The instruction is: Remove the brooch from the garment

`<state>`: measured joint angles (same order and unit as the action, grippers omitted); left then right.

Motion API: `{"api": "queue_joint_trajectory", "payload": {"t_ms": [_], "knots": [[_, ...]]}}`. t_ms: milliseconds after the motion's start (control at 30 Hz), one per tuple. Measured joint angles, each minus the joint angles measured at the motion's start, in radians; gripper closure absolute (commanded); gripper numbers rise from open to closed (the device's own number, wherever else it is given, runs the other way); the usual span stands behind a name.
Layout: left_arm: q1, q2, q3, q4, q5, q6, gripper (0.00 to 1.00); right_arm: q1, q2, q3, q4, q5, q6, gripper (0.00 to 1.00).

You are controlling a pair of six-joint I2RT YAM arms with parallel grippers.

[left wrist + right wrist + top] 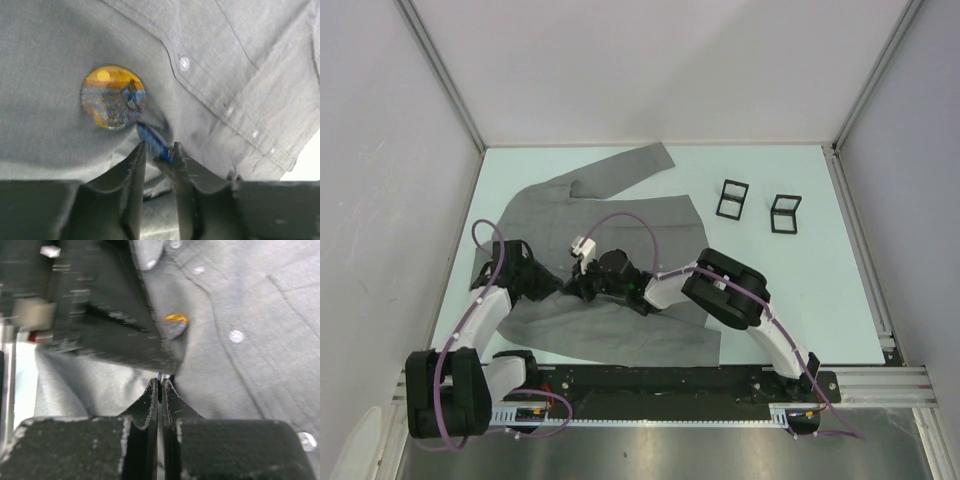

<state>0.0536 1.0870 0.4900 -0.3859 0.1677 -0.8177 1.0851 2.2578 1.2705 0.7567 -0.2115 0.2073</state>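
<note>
The grey garment [550,215] lies spread on the table. A round orange-and-blue brooch [113,97] is pinned flat on the cloth beside the button row. A second, blue brooch [152,137] stands on edge just below it. My left gripper [160,146] is open around that blue one, which leans on its right finger [182,160] only. In the right wrist view my right gripper [160,381] is shut, with a thin blue edge [160,375] showing at its tips. The left gripper's dark body [125,340] sits right above. Both grippers [575,285] meet at the garment's middle.
Two small black frames [731,197] [784,213] stand on the pale green table [800,280] right of the garment. A row of pale buttons [184,63] runs diagonally along the placket. A metal rail [720,385] borders the near edge.
</note>
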Motion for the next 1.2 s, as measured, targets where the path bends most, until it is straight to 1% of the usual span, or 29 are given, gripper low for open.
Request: {"api": "queue_joint_trajectory", "payload": {"t_ms": [67,200,233,300,333,400,433,567,633,800,1000,1200], "knots": [[0.0,-0.023,0.005,-0.023,-0.003,0.008,0.56,-0.014,0.008,0.005,0.002,-0.008,0.037,1.0],[0.0,-0.063,0.011,-0.046,-0.031,0.008,0.55,-0.05,0.021,0.013,0.003,-0.054,0.145,1.0],[0.0,-0.068,0.011,-0.047,-0.037,0.008,0.52,-0.06,0.026,0.018,0.004,-0.071,0.178,1.0],[0.004,-0.073,0.011,-0.047,-0.05,0.006,0.49,-0.079,0.037,0.024,0.005,-0.107,0.255,1.0],[0.006,-0.074,0.011,-0.046,-0.053,0.005,0.45,-0.085,0.041,0.029,0.005,-0.123,0.285,1.0],[0.013,-0.078,0.01,-0.043,-0.057,0.004,0.42,-0.094,0.053,0.039,0.005,-0.153,0.344,1.0],[0.017,-0.082,0.01,-0.042,-0.058,0.002,0.39,-0.1,0.064,0.05,0.005,-0.172,0.379,1.0],[0.034,-0.096,0.01,-0.034,-0.06,-0.005,0.34,-0.11,0.103,0.073,0.033,-0.227,0.497,1.0],[0.051,-0.098,0.01,-0.026,-0.059,-0.005,0.29,-0.11,0.118,0.084,0.041,-0.252,0.55,1.0],[0.088,-0.069,0.01,-0.006,-0.056,-0.004,0.27,-0.105,0.156,0.116,0.056,-0.303,0.663,1.0],[0.098,-0.054,0.012,-0.006,-0.051,-0.001,0.24,-0.096,0.192,0.151,0.092,-0.343,0.769,1.0],[0.098,-0.1,0.08,-0.062,-0.06,0.029,0.16,-0.1,0.192,0.173,0.107,-0.383,0.822,1.0]]}}
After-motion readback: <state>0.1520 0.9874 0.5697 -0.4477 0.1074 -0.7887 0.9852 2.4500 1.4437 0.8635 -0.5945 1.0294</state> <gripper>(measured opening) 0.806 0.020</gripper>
